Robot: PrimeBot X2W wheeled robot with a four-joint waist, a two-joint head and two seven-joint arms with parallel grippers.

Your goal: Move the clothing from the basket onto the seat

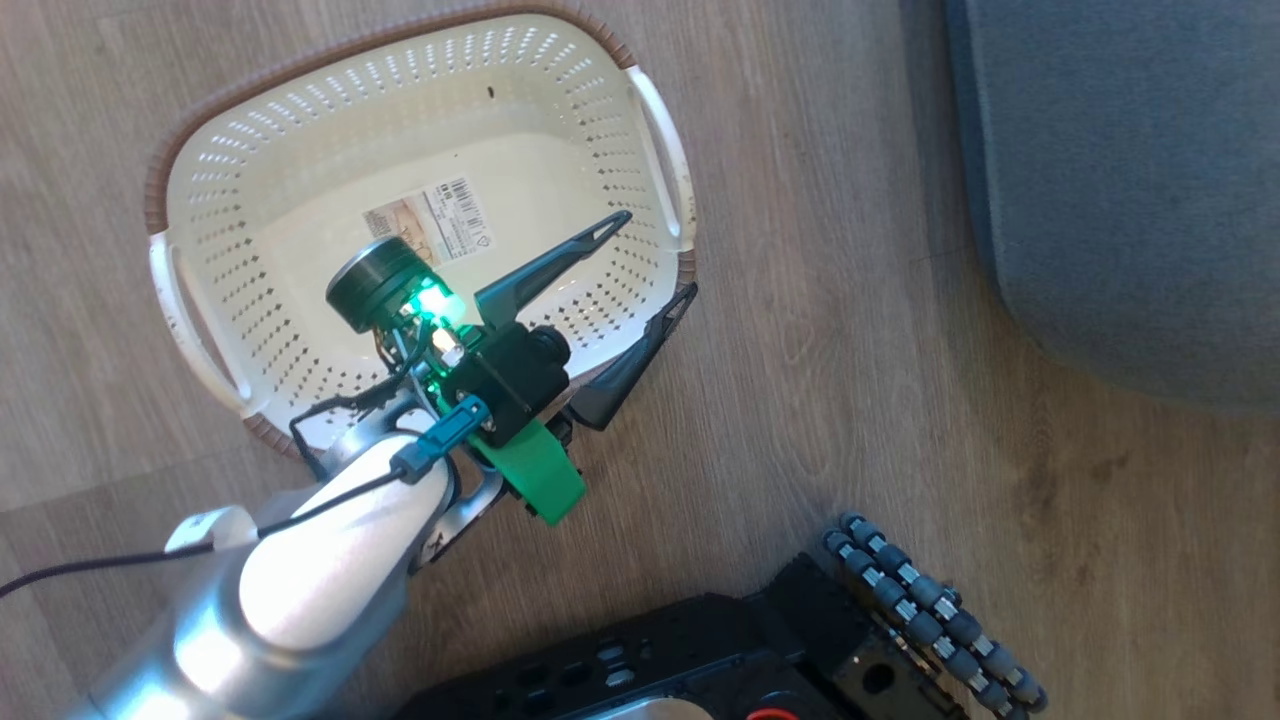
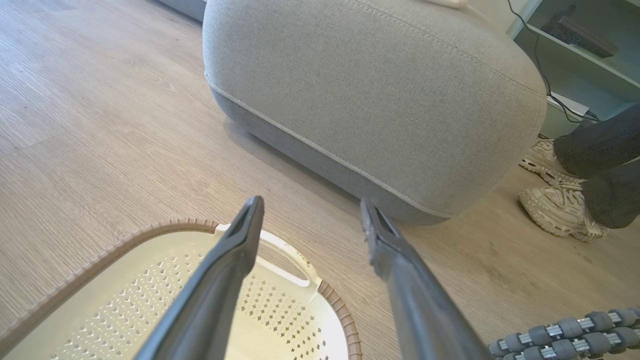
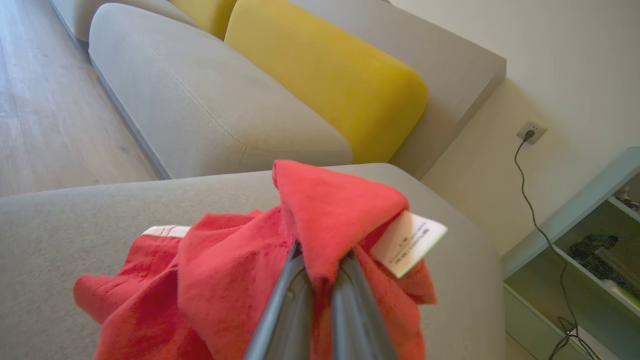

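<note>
Over the basket [image 1: 300, 150] my left gripper [image 1: 657, 253] hangs with its fingers spread wide and nothing between them. From the head camera the basket's floor holds nothing but its label sticker [image 1: 430, 222], so I judge the emptying done.

On the right wrist camera my right gripper [image 3: 321, 260] is pressed together on a fold of the clothing [image 3: 225, 265]. The red bundle, with its white tag [image 3: 407, 242], is bunched over the grey seat [image 3: 75, 225], and its lower folds look to rest on the cushion, though I cannot be sure how much weight the fingers carry.

What I think is left is to part the right fingers, let the fabric settle and draw clear. A person's shoes [image 2: 560, 210] stand just beside the seat, so I would keep my moves small
</note>
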